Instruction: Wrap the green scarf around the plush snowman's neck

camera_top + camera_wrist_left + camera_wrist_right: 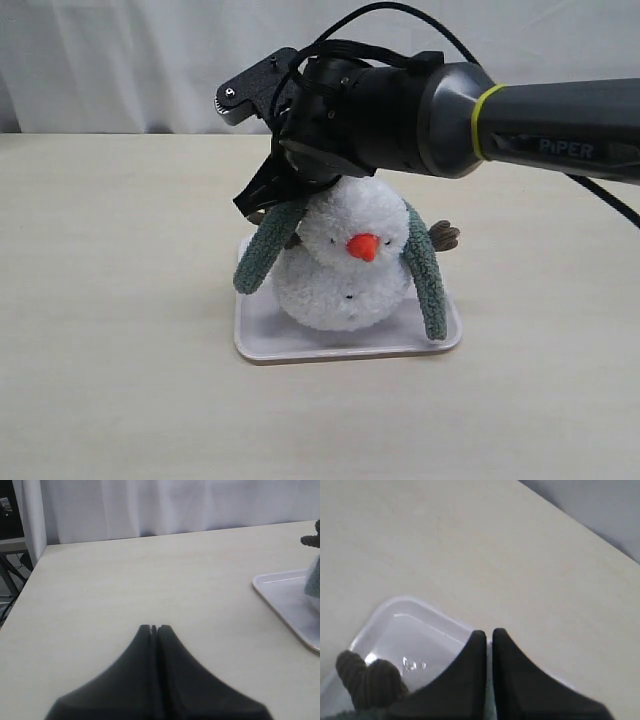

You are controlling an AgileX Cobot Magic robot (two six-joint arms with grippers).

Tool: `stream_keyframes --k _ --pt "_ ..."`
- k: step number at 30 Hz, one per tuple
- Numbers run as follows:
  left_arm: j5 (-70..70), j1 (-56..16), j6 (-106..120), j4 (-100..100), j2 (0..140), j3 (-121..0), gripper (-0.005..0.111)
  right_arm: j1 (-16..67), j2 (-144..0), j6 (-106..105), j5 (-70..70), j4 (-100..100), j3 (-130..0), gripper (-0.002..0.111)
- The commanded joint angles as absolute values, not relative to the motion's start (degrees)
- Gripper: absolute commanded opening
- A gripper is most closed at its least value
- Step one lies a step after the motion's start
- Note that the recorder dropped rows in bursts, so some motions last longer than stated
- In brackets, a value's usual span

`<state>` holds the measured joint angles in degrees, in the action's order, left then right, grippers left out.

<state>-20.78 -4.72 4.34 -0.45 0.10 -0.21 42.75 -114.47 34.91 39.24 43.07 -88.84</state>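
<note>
1. On the white tray (270, 348) sits the plush snowman (345, 285). The green scarf (428, 275) goes behind its neck, ends hang at 9 & 3 o'clock.
2. Right gripper (262, 203) is at the 9 o'clock end, jaws together. Can't tell if it pinches scarf. Left gripper (154, 628) is off to the side, jaws together.
3. Step, I think: grab that end. Next: pull it across under the nose (363, 246), w/o tipping snowman.
4. Count: 1 snowman, 1 scarf, 1 tray, 2 grippers.

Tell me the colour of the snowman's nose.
The snowman has an orange nose; the exterior view shows it best.
</note>
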Motion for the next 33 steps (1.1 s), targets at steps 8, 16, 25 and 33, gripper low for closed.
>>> stream_keyframes --k 8,16,25,33 --pt "-20.2 -4.6 4.2 -0.5 0.0 0.0 0.000 42.8 -114.1 22.9 43.1 31.5 -89.2 0.004" --pt "-20.2 -4.6 4.2 -0.5 0.0 0.0 0.000 42.8 -110.6 21.3 44.5 28.9 -89.2 0.004" --pt "-20.2 -4.6 4.2 -0.5 0.0 0.0 0.000 42.8 -110.4 15.1 44.0 21.6 -89.2 0.004" --pt "-20.2 -4.6 4.2 -0.5 0.0 0.0 0.000 42.8 -110.4 15.4 38.4 21.8 -89.2 0.004"
